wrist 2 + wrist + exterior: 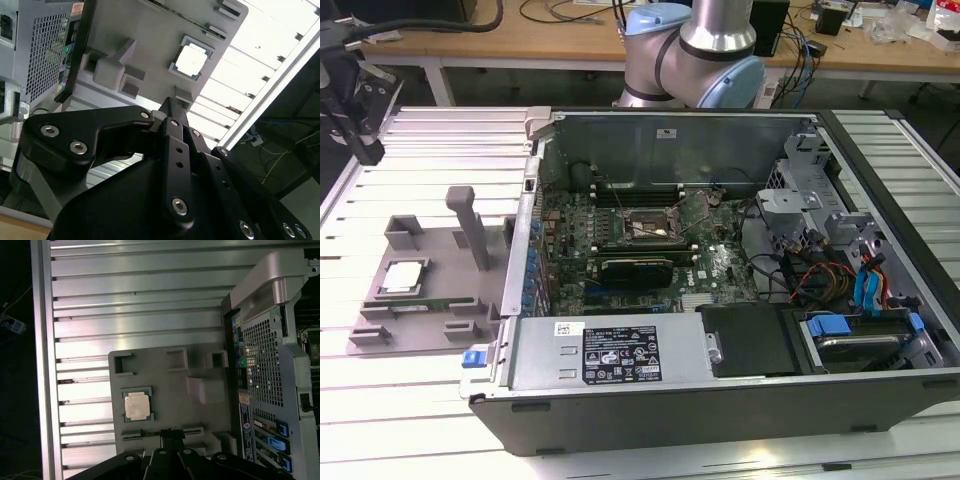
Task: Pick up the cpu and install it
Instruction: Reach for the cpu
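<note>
I count one cpu (403, 277), one green memory stick (420, 301) and one grey holder tray (450, 255) under them, at the exterior view's left. At the exterior view's right there is one open computer case (660, 140), with one motherboard (720, 265) and one black-framed socket (650, 228). At the far side there is one robot arm (695, 50). Both wrist views show one end effector (172, 102) (169, 433). There is one slatted worktop (420, 140).

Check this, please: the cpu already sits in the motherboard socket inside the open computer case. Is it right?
Not quite. The cpu sits on the gray holder tray beside the open computer case, not inside it, as the exterior view shows.
</note>
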You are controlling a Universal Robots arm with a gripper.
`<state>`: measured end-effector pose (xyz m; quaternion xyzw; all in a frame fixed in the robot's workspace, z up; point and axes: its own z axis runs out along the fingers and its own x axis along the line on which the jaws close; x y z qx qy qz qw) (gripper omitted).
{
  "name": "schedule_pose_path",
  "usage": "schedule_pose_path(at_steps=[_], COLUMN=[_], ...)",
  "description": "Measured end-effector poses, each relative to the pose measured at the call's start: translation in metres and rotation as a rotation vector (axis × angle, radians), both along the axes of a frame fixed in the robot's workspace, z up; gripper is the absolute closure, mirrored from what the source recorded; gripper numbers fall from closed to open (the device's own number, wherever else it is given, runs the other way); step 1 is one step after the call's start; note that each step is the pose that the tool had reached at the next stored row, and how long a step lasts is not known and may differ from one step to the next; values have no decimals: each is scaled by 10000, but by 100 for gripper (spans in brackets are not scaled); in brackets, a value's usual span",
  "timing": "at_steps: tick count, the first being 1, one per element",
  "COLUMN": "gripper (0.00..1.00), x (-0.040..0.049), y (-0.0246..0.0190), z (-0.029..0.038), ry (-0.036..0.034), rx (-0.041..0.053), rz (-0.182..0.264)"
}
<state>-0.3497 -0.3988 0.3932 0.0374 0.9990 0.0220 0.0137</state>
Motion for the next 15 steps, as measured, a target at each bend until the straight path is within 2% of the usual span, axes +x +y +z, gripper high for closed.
schedule_pose_path(at_steps=[2,9,15], gripper=[89,89,89], x=[-92,-296,-418], y=[0,0,0], z=[0,1,1], ry=[0,1,1], rx=[0,-1,-1], rz=[0,0,-1])
